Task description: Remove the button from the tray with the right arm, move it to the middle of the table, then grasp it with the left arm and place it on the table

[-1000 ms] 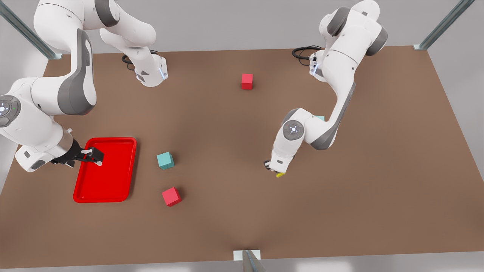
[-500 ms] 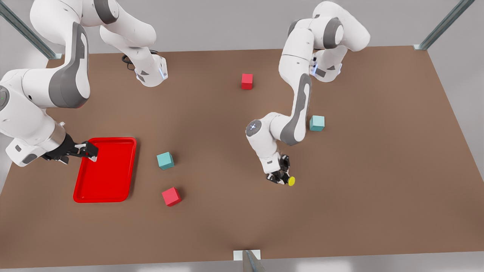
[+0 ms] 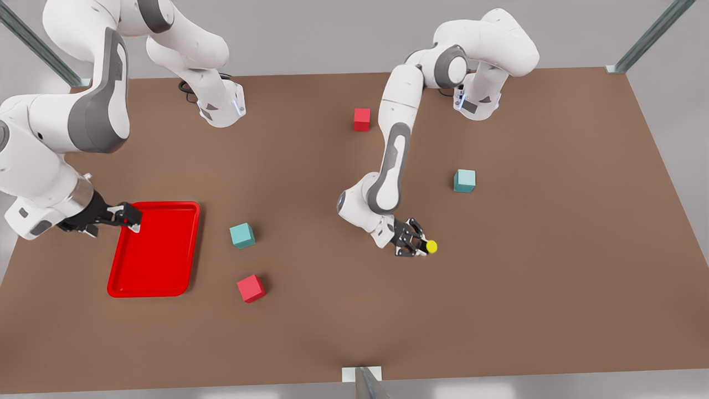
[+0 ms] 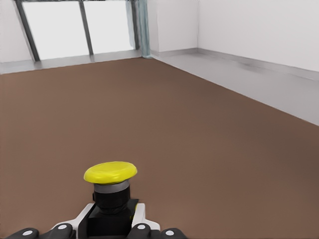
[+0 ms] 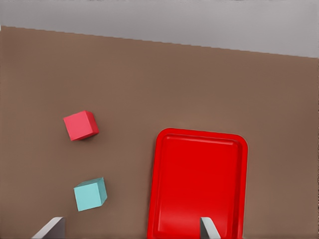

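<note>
The tiny push-button with a black-grey boxy body and round yellow cap (image 3: 427, 246) sits between the fingers of the left gripper (image 3: 416, 247), a black 2-finger tool closed on the button's dark body. It is near the middle of the plain brown worktop (image 3: 554, 249), toward the front view's right of centre. In the left wrist view the button (image 4: 110, 186) juts forward from the fingers (image 4: 135, 219), cap outward and body pinched at its sides. That suits a release: gripping the boxy body leaves the cap free, so the button can probably be lowered and let go without snagging.

The shallow bright red rectangular tray with a raised rim (image 3: 191, 244) lies well apart on the front view's left and holds nothing. The right gripper (image 3: 129, 218) hovers at the tray's far corner with its fingers spread wide and empty; in the right wrist view the 2 tips (image 5: 208, 230) straddle one edge of the tray (image 5: 159, 189). This arm waits, out of the way.

2 small red cubes (image 3: 251, 288) (image 3: 361, 119) and 2 teal cubes (image 3: 242, 235) (image 3: 464, 180) stand scattered on the worktop, none touching the button. Judging by this, only the set-down remains.
</note>
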You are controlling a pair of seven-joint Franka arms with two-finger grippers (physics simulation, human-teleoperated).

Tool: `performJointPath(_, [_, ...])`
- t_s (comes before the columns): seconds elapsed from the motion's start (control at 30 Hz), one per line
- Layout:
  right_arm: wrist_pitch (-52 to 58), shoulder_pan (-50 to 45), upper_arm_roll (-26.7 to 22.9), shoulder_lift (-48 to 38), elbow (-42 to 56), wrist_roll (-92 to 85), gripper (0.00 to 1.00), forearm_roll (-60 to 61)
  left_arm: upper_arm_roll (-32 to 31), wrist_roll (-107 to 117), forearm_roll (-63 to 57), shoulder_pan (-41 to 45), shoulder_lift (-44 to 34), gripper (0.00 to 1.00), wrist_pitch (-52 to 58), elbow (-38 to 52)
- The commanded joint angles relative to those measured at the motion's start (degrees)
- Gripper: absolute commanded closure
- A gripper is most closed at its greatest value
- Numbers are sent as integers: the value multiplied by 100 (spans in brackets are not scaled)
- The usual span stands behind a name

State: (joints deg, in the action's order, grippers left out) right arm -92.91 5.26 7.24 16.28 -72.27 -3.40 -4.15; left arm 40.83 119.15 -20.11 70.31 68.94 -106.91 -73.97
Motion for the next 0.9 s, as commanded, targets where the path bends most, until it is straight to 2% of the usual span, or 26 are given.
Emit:
performJointPath(0.0, [18,1,-12,-20,3,-161,0,2,4,1708,-195,9,66,52,302,40])
performJointPath(0.57, [18,80,-3,42,-15,-117,0,28,-14,1708,-556,97,383,52,487,76])
performJointPath(0.6, [18,80,-3,33,-32,-117,0,28,-14,1699,-556,97,383,42,487,76])
performJointPath(0.63, [18,72,-3,33,-32,-117,0,28,-23,1673,-573,97,383,0,495,76])
performJointPath(0.87, [9,203,-21,68,-32,-108,0,187,-75,1532,-494,378,304,0,680,67])
